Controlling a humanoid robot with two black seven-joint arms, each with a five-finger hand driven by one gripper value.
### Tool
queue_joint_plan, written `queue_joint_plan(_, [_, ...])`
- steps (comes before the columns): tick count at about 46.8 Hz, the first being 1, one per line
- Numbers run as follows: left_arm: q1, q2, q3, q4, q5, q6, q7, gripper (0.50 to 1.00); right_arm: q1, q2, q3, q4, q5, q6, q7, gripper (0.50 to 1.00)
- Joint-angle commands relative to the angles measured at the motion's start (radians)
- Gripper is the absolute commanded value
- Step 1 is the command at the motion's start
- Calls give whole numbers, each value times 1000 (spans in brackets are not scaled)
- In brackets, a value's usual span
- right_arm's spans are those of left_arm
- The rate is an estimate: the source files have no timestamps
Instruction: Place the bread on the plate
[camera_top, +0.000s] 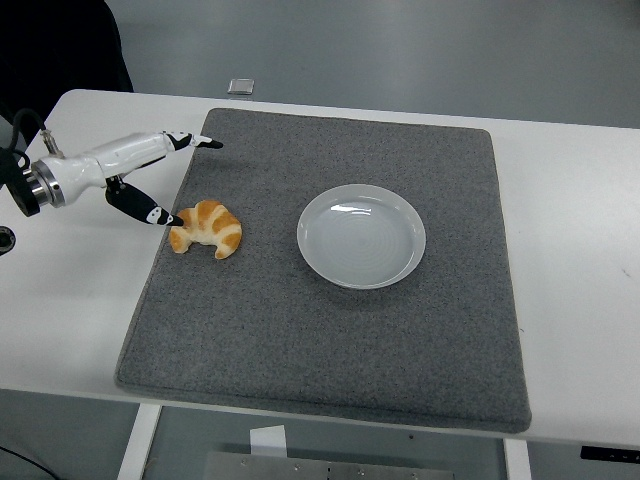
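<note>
A golden croissant (207, 228) lies on the left part of the grey mat (330, 330). An empty white plate (361, 235) sits on the mat's middle, to the right of the croissant. My left hand (170, 175) comes in from the left edge, low over the mat's left edge. It is open and holds nothing. Its fingers (195, 141) point right, behind the croissant. Its thumb tip (160, 216) is at the croissant's left end, touching or nearly so. The right arm is out of view.
The mat lies on a white table (580, 260). A small grey square object (240, 86) lies on the floor past the table's far edge. A dark shape (60, 45) fills the top left corner.
</note>
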Motion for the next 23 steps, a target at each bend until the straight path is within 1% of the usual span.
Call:
queue_joint_plan(1, [10, -28, 17, 3, 37, 11, 1, 996, 0, 0, 0, 0, 0, 0, 0, 952])
queue_joint_plan(9, [11, -68, 29, 27, 46, 13, 3, 996, 0, 0, 0, 0, 0, 0, 0, 952])
queue_joint_plan(18, [11, -119, 30, 84, 68, 19, 4, 996, 0, 0, 0, 0, 0, 0, 0, 952])
queue_joint_plan(23, [10, -123, 30, 103, 69, 19, 4, 996, 0, 0, 0, 0, 0, 0, 0, 952])
